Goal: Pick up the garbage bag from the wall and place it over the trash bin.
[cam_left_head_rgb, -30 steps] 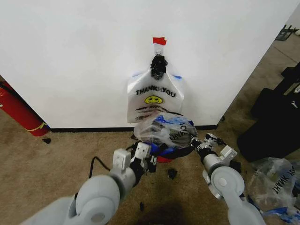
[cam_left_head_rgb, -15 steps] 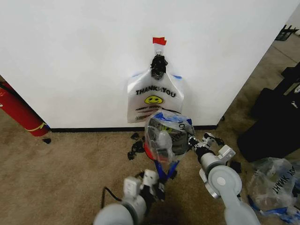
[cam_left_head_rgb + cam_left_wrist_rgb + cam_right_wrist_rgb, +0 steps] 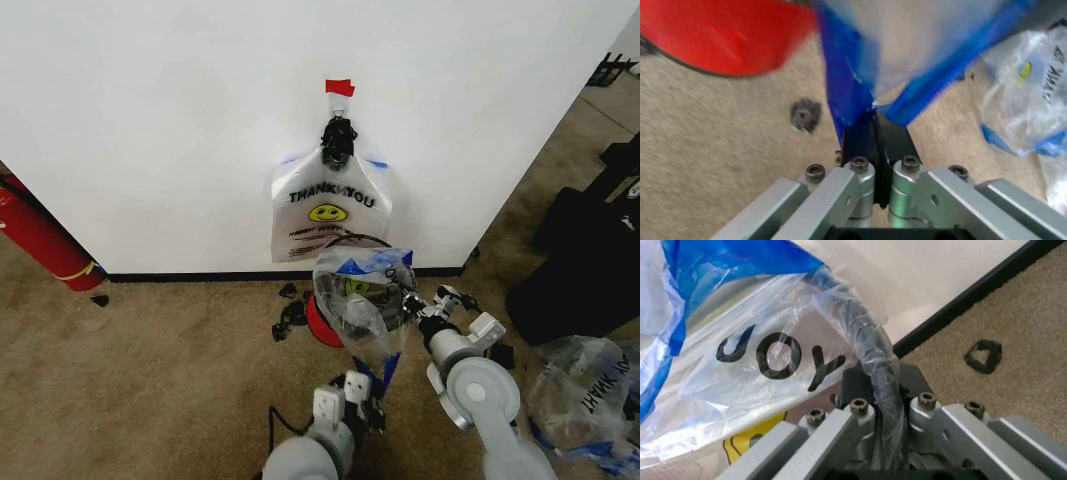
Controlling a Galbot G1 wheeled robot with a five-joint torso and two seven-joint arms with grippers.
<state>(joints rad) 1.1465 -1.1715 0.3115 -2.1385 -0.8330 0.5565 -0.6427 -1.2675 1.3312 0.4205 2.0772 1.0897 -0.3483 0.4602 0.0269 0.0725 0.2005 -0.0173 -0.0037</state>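
Over the bin, which stood against the wall, I held the bag stretched between both grippers so that its mouth could spread wide enough to go round the rim. My right gripper sat just beside the bin, on the side away from the red cylinder, its fingers pinched together on a twisted rope of the bag's edge; the right wrist view showed that plastic gathered into the jaws, with the black lettering and a bit of the yellow face just behind it. My left gripper was on the carpet side of the bin, away from the wall, jaws clamped on the blue trim where two strips met, with the bin's red base beyond it. I judged that I was pulling this handle outward to open the bag. It looked draped on the bin but not yet seated around the rim. A second smiley bag hung on the wall above the bin from a hook under the red tape.
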